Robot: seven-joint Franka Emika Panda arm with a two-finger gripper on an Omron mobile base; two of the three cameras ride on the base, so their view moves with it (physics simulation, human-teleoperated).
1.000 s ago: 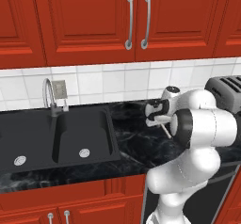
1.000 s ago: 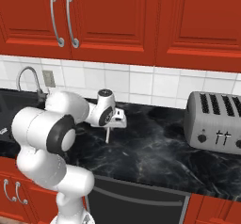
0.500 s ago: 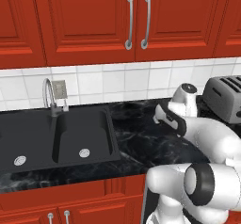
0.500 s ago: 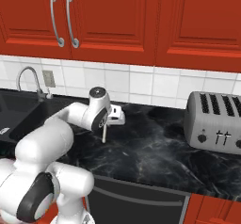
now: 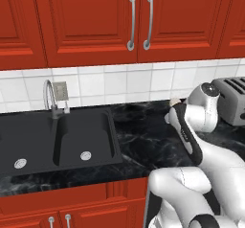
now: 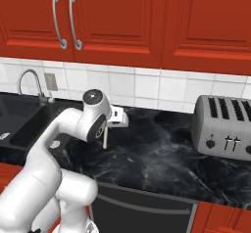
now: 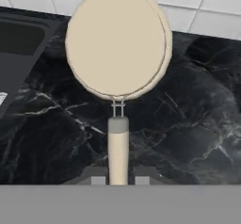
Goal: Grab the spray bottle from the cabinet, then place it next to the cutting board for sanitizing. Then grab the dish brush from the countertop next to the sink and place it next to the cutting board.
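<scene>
Gripping round cream dish brush [image 7: 117, 44]: pincer [image 7: 117, 176].

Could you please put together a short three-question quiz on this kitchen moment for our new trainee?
1. True or false: the gripper is shut on the dish brush.
2. Which appliance stands on the countertop to the right of the arm in the right base view? A) kettle B) toaster C) blender
3. Fill in: the doors of the red wall cupboards above the sink are ____ (open or closed).

Key
1. True: the two finger tips sit on either side of the pale handle, with the round brush head out ahead over the black marble.
2. B, the toaster.
3. Closed.
</scene>
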